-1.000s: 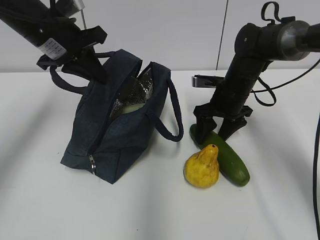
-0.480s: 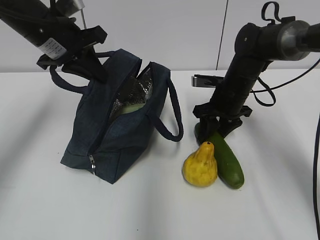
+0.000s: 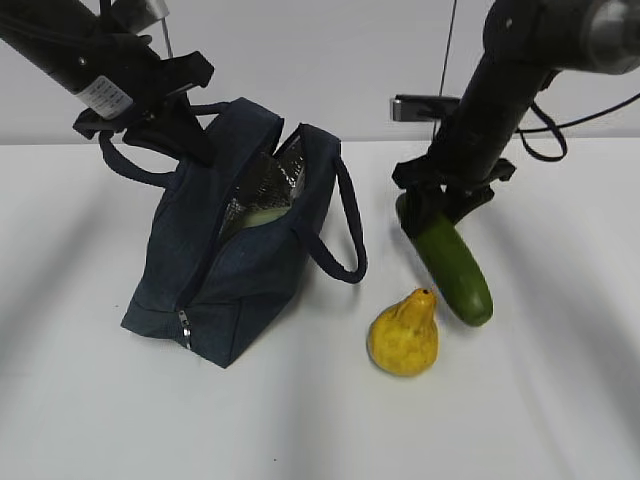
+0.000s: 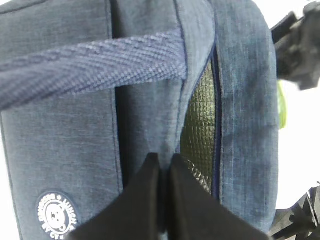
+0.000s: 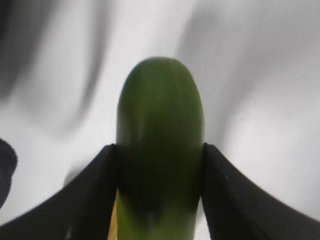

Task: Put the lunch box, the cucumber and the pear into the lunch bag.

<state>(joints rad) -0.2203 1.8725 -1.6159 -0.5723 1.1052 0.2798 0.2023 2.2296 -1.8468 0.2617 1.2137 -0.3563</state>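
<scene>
Gripping the smooth dark green cucumber [image 3: 450,262] near its upper end above the white table [image 3: 560,400], the right gripper [image 3: 440,203] should lift it higher and carry it over the left gripper [image 4: 161,200]-pinched navy fabric lunch bag [image 3: 235,250], clearing its rim.

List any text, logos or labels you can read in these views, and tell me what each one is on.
Round white logo on the lunch bag: a bear face ringed by lettering, too blurred and cut off to read.
White label on the left arm: print too small to read.
Cucumber, pear, right gripper: no text.
</scene>
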